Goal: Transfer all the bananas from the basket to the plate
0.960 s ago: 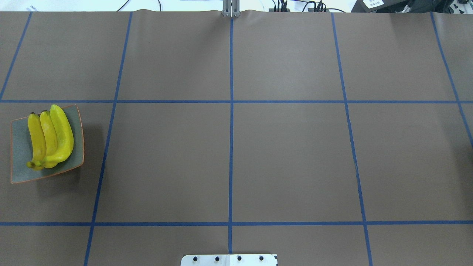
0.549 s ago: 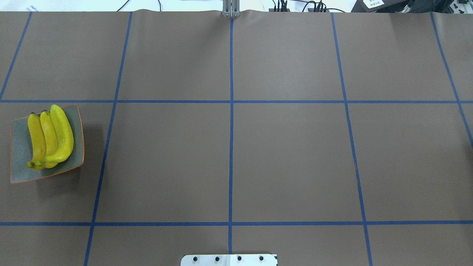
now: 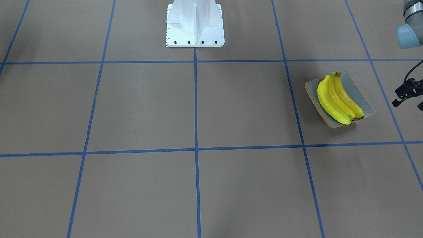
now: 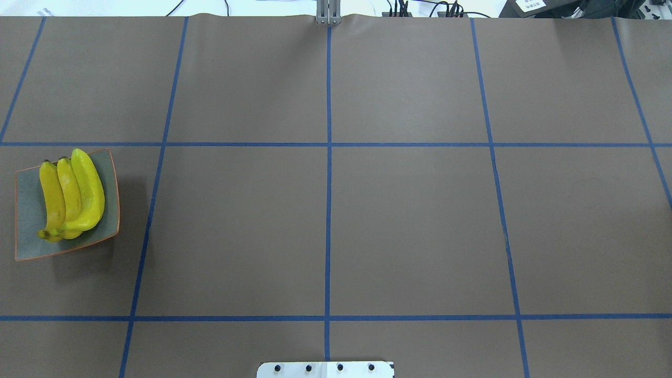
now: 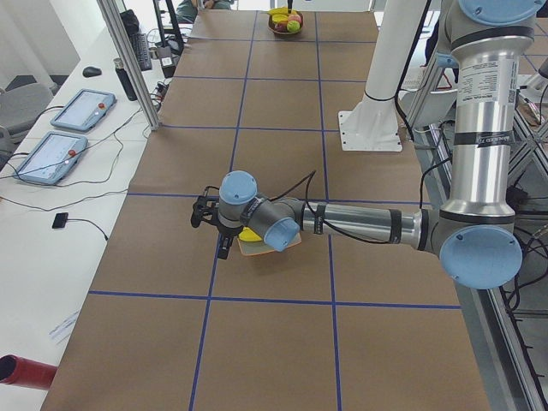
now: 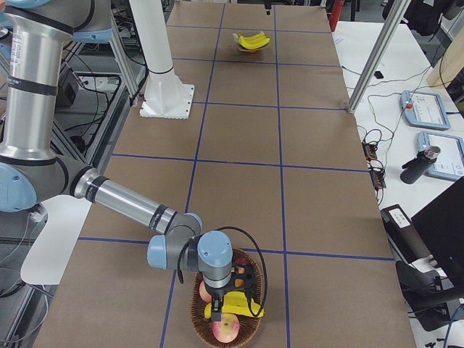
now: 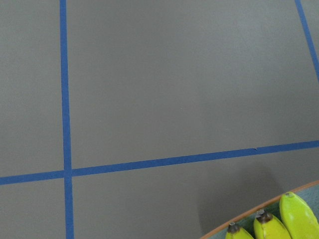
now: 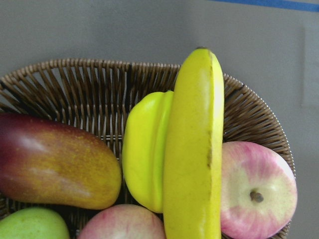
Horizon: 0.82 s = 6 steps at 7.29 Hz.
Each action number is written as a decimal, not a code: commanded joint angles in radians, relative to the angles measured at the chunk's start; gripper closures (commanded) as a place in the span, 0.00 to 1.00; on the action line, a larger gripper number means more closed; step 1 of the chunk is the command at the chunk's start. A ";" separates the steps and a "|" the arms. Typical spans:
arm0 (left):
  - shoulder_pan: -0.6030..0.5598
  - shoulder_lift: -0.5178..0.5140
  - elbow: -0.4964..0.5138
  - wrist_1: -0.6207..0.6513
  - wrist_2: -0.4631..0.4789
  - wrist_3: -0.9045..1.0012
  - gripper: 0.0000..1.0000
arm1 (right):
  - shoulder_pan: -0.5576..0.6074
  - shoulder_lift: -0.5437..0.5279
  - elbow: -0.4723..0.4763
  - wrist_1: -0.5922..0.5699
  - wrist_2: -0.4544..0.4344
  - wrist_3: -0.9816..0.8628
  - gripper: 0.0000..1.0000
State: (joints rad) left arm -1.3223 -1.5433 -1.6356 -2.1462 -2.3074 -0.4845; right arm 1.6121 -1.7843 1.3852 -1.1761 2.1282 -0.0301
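No movement to call on the brown table with its blue tape grid [image 4: 409, 226]. From overhead, the square grey-green plate with the orange-brown rim [image 4: 26, 220] sits exactly where it was a second ago, far out on the robot's left. The same three bright yellow curved bananas [image 4: 73, 194] lie side by side on it, stems bunched at the near end. So the count on the plate holds at three, and the action is at the other end of the table. There the right gripper [image 6: 233, 297] hangs straight down into the round brown wicker basket [image 8: 89, 84]. Its wrist camera looks right at one more long yellow banana [image 8: 194, 149], which lies across a lumpy yellow fruit [image 8: 144, 159], between a red-orange mango [image 8: 55, 164] and a pink apple [image 8: 259, 194]. The fingers are still spread, not yet closed on that banana. The left gripper [image 3: 408, 96] hovers just beside the plate, on its outer side. It is also wide open, and nothing shows in its grasp. By my reading this is the last pick, with the carry across the table yet to come.
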 commanded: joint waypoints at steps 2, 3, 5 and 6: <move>0.000 0.000 -0.004 -0.001 0.002 0.000 0.00 | 0.000 0.040 -0.057 0.004 0.004 0.080 0.04; 0.000 0.002 -0.013 0.000 0.000 0.000 0.00 | 0.000 0.042 -0.078 0.009 0.004 0.081 0.05; 0.000 0.002 -0.013 0.000 0.000 0.000 0.00 | 0.000 0.043 -0.080 0.010 0.002 0.082 0.13; 0.000 0.002 -0.016 0.000 0.000 0.000 0.00 | -0.001 0.046 -0.080 0.007 0.001 0.084 0.18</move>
State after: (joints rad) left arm -1.3223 -1.5417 -1.6494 -2.1461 -2.3070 -0.4847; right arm 1.6120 -1.7411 1.3071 -1.1670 2.1305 0.0503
